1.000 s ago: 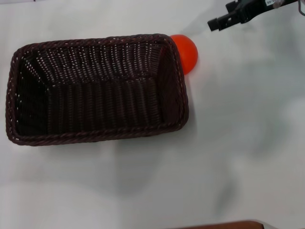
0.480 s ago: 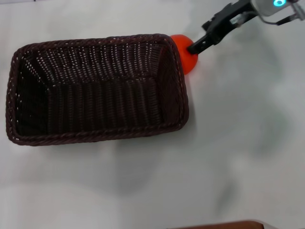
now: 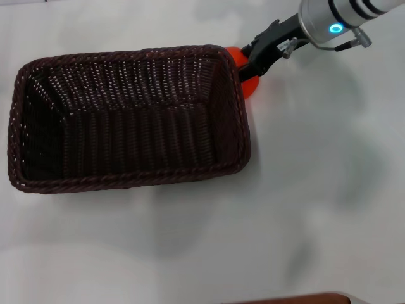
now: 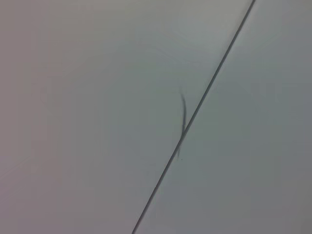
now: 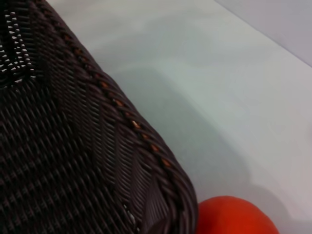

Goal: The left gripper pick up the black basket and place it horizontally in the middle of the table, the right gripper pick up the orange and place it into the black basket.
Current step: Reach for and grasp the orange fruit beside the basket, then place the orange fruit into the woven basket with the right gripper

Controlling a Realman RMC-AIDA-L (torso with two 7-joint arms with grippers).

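Note:
The black basket [image 3: 244, 130] lies lengthwise on the white table [image 3: 316, 202], left of centre in the head view, and nothing is in it. The orange [image 3: 252, 87] sits on the table touching the outside of the basket's far right corner. My right gripper [image 3: 250, 66] comes in from the upper right and lies over the orange, hiding most of it. The right wrist view shows the basket's braided corner [image 5: 146, 151] close up, with the orange [image 5: 234, 218] right beside it. The left gripper is out of view.
The silver right arm with its blue ring light [image 3: 334, 28] crosses the upper right corner. A brown edge [image 3: 297, 299] shows at the near side of the table. The left wrist view shows only a pale surface with a thin dark line [image 4: 195, 113].
My right gripper has moved down and to the left from the top right corner onto the orange. The basket and the orange have not moved.

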